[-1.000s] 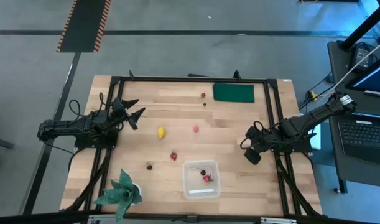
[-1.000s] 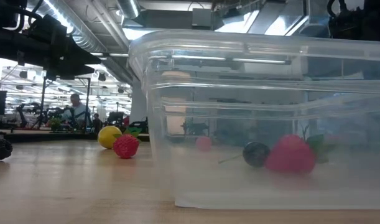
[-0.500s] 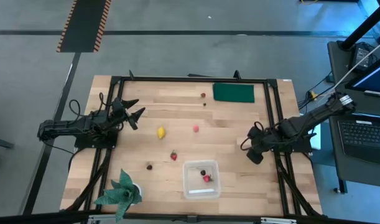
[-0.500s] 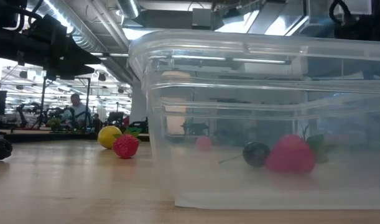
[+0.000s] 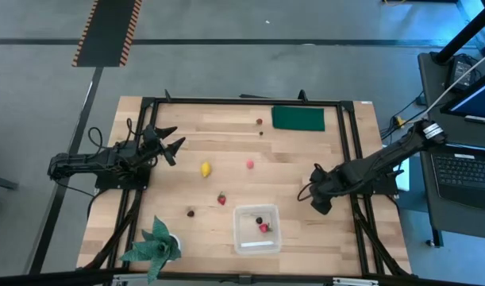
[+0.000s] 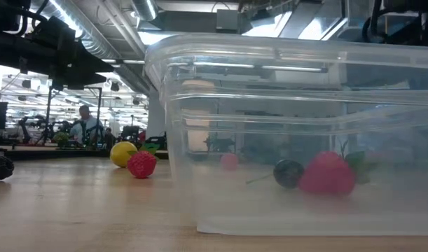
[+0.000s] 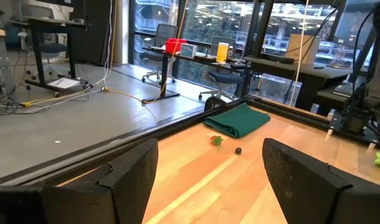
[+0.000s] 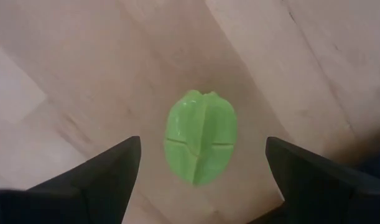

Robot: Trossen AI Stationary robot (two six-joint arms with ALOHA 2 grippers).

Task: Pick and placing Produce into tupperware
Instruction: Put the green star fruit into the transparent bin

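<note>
The left gripper (image 5: 169, 141) sits open over the table's left side, well away from the action. The right gripper (image 5: 317, 199) is open, fingers straddling the light green fruit (image 8: 200, 137) lying on the wood directly beneath it. The tupperware (image 5: 256, 228) sits just to its left and slightly nearer, so the right arm is clearly the one for this.

The wooden table (image 5: 290, 155) stands on a grey concrete floor (image 5: 226, 63) crossed by dark lines, with an orange-and-black striped strip (image 5: 107, 30) beyond the far left corner. A desk with a keyboard (image 5: 463, 176) and screen sits past the right edge. In the left wrist view, tall windows (image 7: 196, 25), office chairs (image 7: 168, 40), desks and floor cables (image 7: 28, 99) fill the room. Ceiling lights (image 6: 66, 17) and ducts run overhead.
</note>
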